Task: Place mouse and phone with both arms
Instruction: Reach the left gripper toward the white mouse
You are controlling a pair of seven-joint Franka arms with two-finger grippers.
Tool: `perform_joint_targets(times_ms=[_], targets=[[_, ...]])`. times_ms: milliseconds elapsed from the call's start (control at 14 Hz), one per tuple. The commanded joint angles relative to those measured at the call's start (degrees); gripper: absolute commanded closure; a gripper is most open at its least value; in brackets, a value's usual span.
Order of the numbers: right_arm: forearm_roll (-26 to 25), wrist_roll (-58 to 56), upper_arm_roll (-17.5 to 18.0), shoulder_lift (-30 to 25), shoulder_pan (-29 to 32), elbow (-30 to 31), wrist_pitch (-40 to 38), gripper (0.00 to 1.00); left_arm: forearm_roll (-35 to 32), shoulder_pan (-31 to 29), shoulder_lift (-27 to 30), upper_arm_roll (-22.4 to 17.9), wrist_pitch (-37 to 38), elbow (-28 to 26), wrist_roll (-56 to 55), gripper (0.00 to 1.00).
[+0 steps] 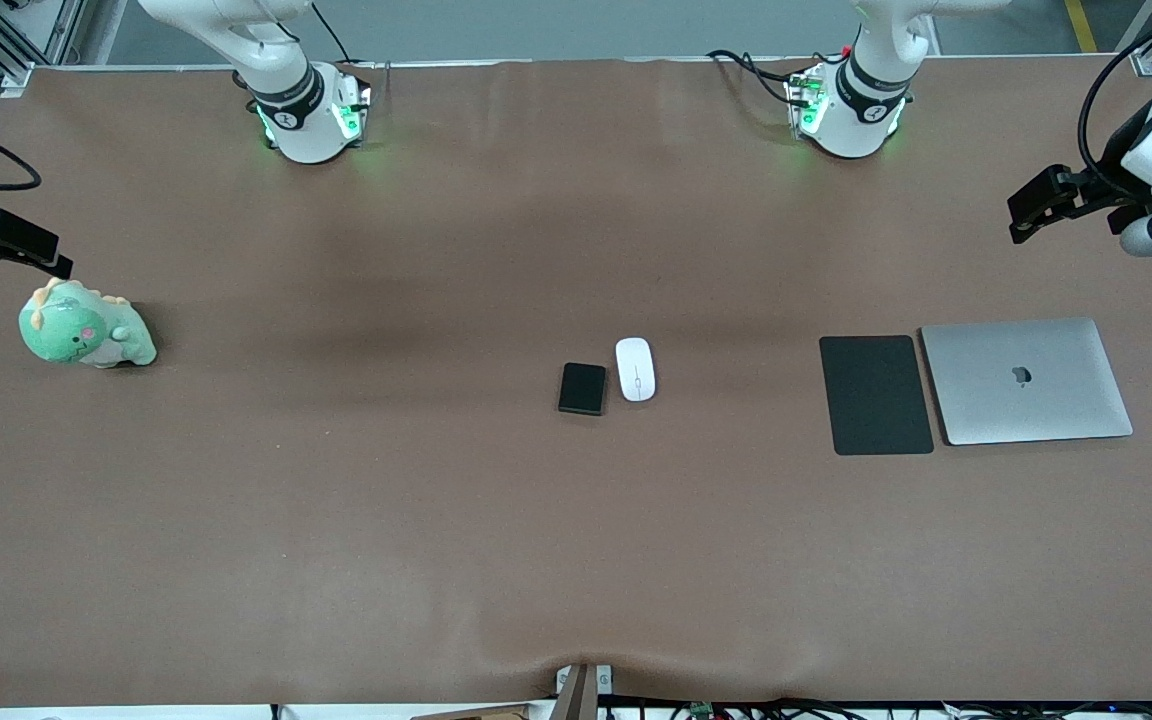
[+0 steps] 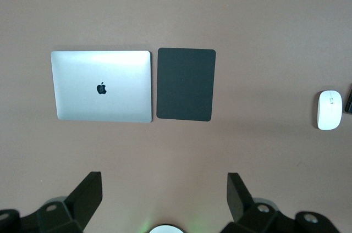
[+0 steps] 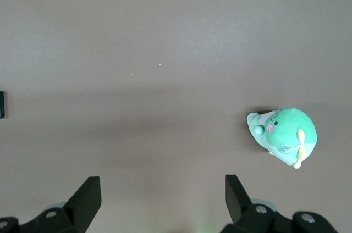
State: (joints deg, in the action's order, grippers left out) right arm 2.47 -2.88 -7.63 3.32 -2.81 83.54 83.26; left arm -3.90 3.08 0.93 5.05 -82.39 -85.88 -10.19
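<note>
The white mouse point(image 1: 635, 369) lies mid-table beside the black phone point(image 1: 582, 388), which is toward the right arm's end of it. My left gripper point(image 1: 1020, 222) hangs open and empty over the left arm's end of the table. Its wrist view point(image 2: 165, 189) shows the mouse point(image 2: 329, 110) and a sliver of the phone point(image 2: 348, 105) at the edge. My right gripper point(image 1: 58, 264) hangs open and empty over the right arm's end of the table, above the plush. Its wrist view point(image 3: 163, 189) shows a sliver of the phone point(image 3: 1, 104).
A black mouse pad point(image 1: 875, 394) and a shut silver laptop point(image 1: 1026, 381) lie side by side toward the left arm's end; both show in the left wrist view point(image 2: 185, 84) point(image 2: 102, 86). A green dinosaur plush point(image 1: 84, 330) point(image 3: 286, 135) sits at the right arm's end.
</note>
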Motion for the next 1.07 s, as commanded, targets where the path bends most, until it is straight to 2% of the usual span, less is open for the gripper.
perform_joint_targets(times_ms=[0,429,714,1000], targets=[[0.17,0.07,0.33,-0.59,0.08,0.39,0.15,0.00,-1.11,0.35,-0.58,0.23,1.27,1.24,-0.18,0.00],[0.17,0.07,0.25,-0.59,0.34,0.39,0.06,0.00,-0.84,0.26,-3.21,0.14,1.01,1.51,-0.53,0.00],[0.25,0.07,0.34,-0.51,0.34,0.39,-0.03,0.00,0.47,1.14,-9.79,0.67,-2.84,1.42,-3.24,0.00],[0.25,0.07,0.34,-0.51,0.17,0.48,-0.03,0.00,1.70,7.36,-19.54,1.02,-10.23,0.72,-14.47,0.00]])
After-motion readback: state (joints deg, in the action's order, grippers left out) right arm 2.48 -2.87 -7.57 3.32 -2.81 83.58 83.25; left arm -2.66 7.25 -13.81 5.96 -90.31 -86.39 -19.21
